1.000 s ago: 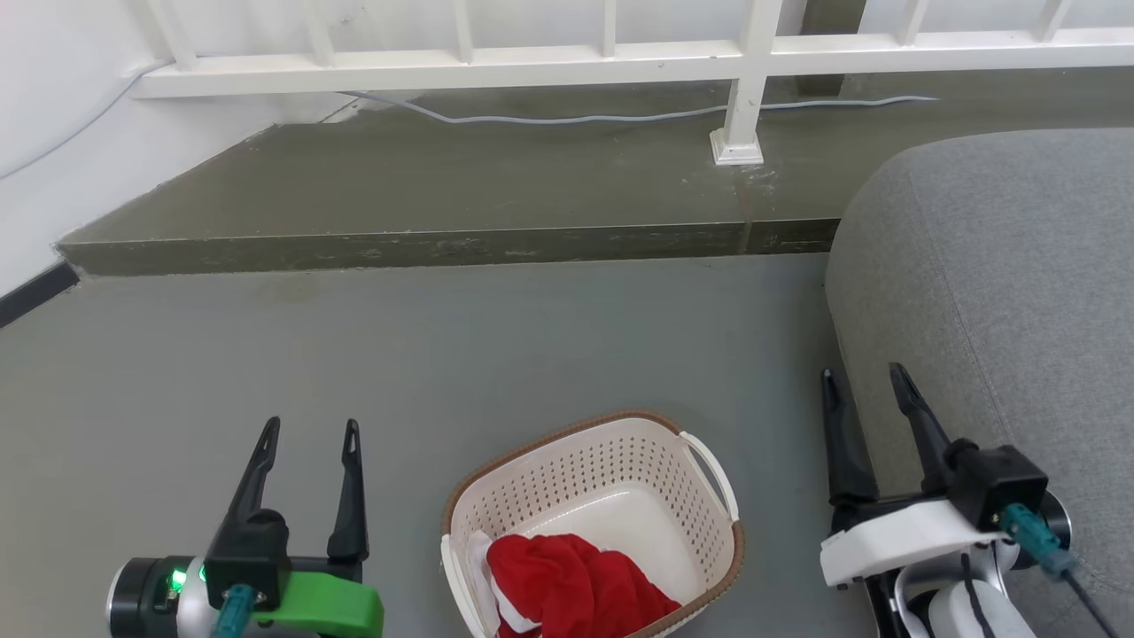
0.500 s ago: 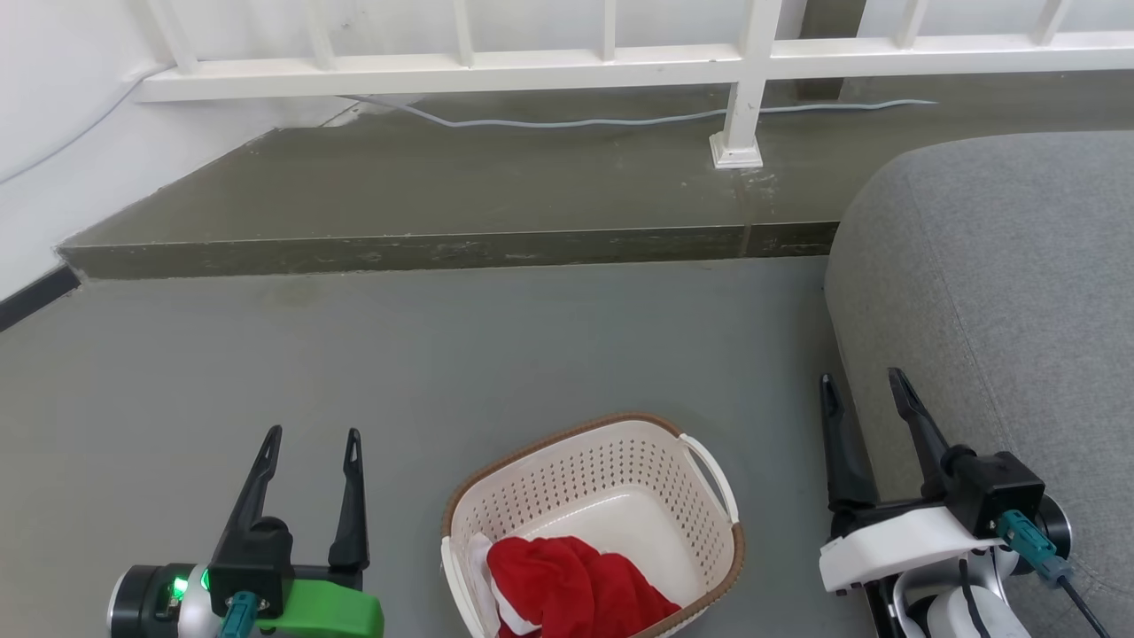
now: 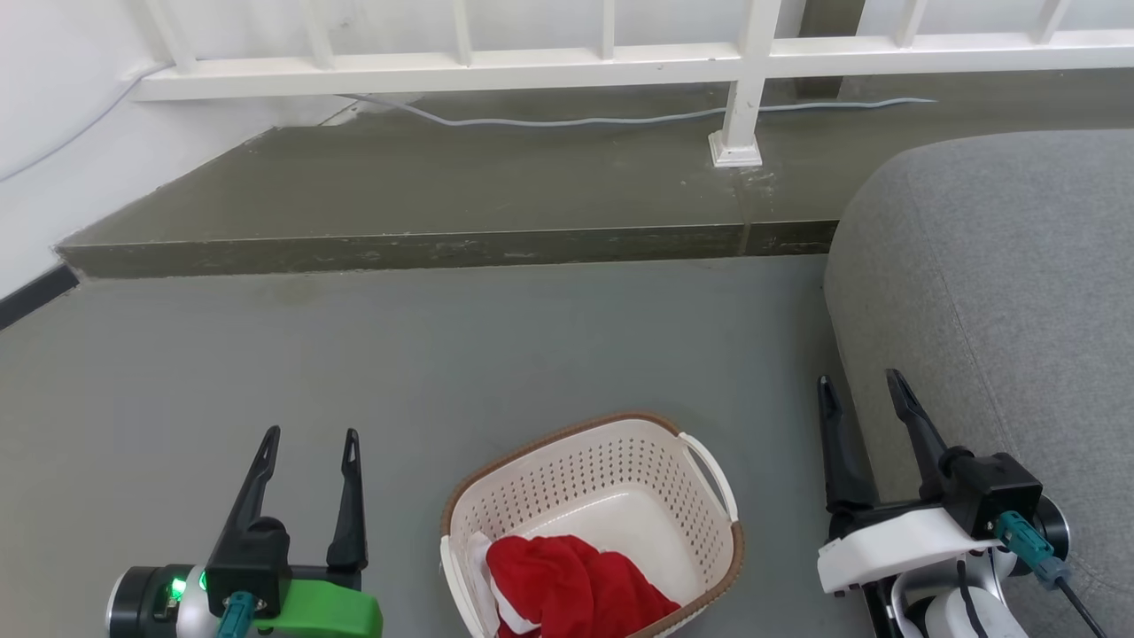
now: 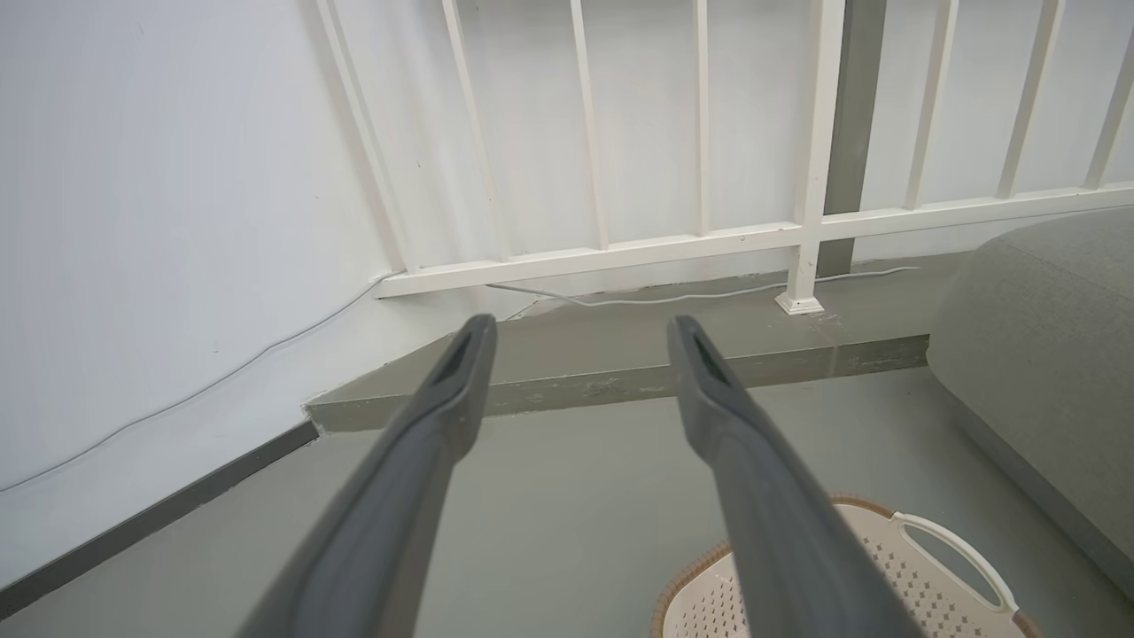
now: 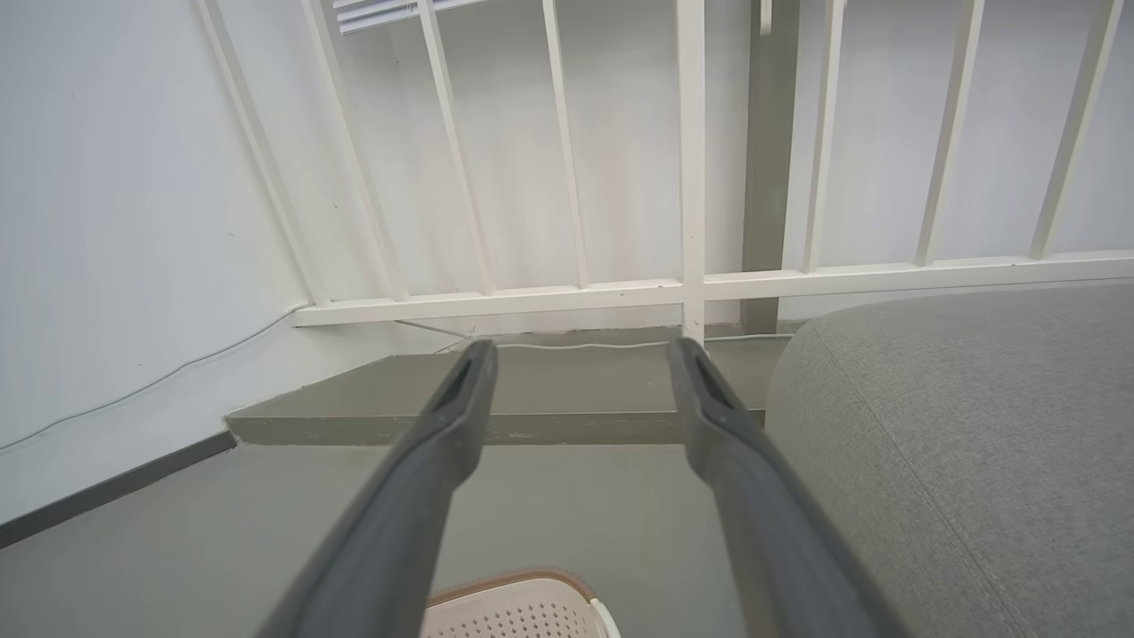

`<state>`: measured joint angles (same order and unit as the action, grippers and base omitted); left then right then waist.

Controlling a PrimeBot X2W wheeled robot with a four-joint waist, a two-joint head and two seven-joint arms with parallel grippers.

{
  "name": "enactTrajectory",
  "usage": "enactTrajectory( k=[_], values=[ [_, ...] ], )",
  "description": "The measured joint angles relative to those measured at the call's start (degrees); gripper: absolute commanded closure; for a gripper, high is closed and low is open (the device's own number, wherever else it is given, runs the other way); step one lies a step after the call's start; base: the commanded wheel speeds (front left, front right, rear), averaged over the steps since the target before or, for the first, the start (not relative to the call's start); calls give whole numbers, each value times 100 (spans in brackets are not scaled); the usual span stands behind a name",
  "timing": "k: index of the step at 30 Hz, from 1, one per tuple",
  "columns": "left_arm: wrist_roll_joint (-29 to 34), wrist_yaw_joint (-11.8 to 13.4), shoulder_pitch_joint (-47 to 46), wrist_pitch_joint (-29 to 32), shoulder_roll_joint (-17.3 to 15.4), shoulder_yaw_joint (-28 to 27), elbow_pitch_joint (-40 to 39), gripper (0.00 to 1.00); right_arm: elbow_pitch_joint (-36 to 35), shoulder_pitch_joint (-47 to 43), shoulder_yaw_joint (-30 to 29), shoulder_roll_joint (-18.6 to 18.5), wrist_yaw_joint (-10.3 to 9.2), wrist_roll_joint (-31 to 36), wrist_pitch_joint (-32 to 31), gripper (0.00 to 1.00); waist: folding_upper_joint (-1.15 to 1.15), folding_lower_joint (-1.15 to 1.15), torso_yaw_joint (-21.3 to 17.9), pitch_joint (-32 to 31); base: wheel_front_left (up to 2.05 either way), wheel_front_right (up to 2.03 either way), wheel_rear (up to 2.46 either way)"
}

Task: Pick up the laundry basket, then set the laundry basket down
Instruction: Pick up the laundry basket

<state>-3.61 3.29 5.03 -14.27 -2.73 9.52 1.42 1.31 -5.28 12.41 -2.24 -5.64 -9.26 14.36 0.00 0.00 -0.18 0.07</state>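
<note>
- laundry basket [image 3: 576, 474]: cream perforated plastic with a brown woven-look rim, sitting on the grey floor [image 3: 443, 354]; its near edge is cut off at the bottom of the head view.
- red cloth [image 3: 567, 589]: bunched in the near-left part of the basket; the rest of the basket bottom is bare.
- white side handle [image 3: 713, 474]: on the basket's right wall, standing up, nothing gripping it.
- left gripper [image 3: 311, 434]: to the left of the basket and apart from it, its two dark fingers spread wide with nothing between them. Green housing [image 3: 323, 611] and a lit green light [image 3: 178, 584] at the wrist.
- right gripper [image 3: 859, 379]: to the right of the basket and apart from it, fingers spread and empty. White housing [image 3: 895, 536], with a teal connector [image 3: 1023, 536] at the back.
- grey fabric sofa [image 3: 1001, 292]: to the right of the basket, just behind the right gripper.
- raised concrete step [image 3: 443, 177]: beyond the basket, across the open floor.
- pale cable [image 3: 576, 118]: lying along the step, farther back.
- white railing [image 3: 532, 66]: in front of the cable, its post foot on the step.
- white wall [image 3: 53, 133]: far left of the basket.
</note>
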Motion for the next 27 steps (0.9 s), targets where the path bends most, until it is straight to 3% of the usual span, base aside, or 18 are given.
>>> enactTrajectory(
  k=[15,27],
  values=[
    [-311,-82,-9,0,1,-105,45,0,-214,23,-20,-1,-2,-8,5,0,0,0,-59,557,0,0,0],
    [-539,-225,-566,-16,8,-167,825,0,-411,649,-179,-5,-2,-2,7,0,0,0,-142,1430,0,0,0]
  ],
)
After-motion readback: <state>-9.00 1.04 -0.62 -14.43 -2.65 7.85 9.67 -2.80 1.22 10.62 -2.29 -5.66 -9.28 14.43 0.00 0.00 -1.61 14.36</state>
